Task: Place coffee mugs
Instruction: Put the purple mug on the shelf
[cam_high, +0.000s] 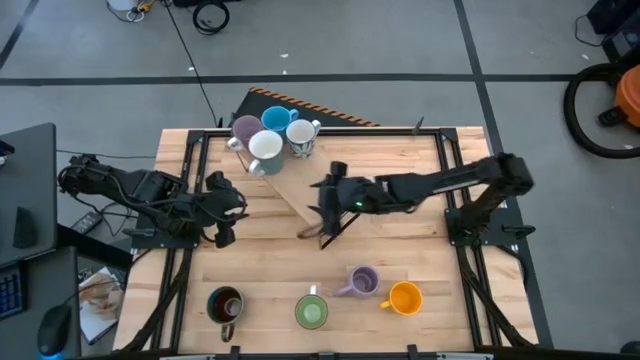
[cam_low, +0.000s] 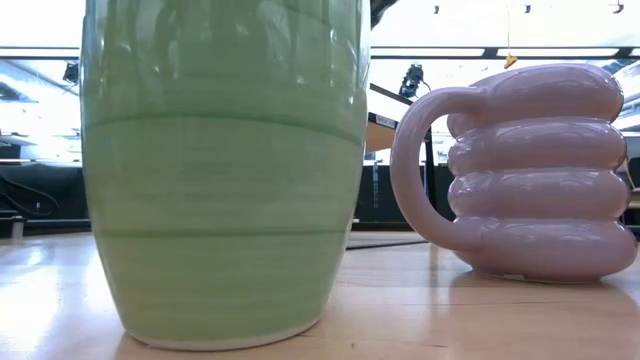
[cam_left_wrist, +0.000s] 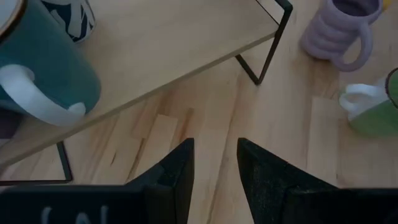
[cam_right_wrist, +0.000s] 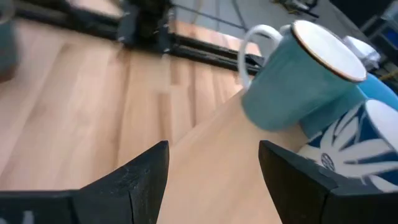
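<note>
Four mugs stand in a cluster at the far end of a raised wooden shelf (cam_high: 290, 190): a lilac one (cam_high: 245, 128), a blue one (cam_high: 275, 118), a teal one with a white inside (cam_high: 265, 148) and a blue-and-white patterned one (cam_high: 303, 138). Near the front edge stand a dark brown mug (cam_high: 225, 303), a green mug (cam_high: 311, 311), a lilac ribbed mug (cam_high: 360, 281) and an orange mug (cam_high: 403, 297), each on its base. My left gripper (cam_high: 228, 215) is open and empty, left of the shelf. My right gripper (cam_high: 322, 195) is open and empty above the shelf, facing the teal mug (cam_right_wrist: 292, 81).
The shelf rests on thin black wire legs (cam_left_wrist: 258, 68) above the table top. Black frame rails (cam_high: 190, 250) run along the table's left and right sides. Bare table lies between the shelf and the front row of mugs. The low view shows only the green mug (cam_low: 220, 170) and the lilac mug (cam_low: 530, 170).
</note>
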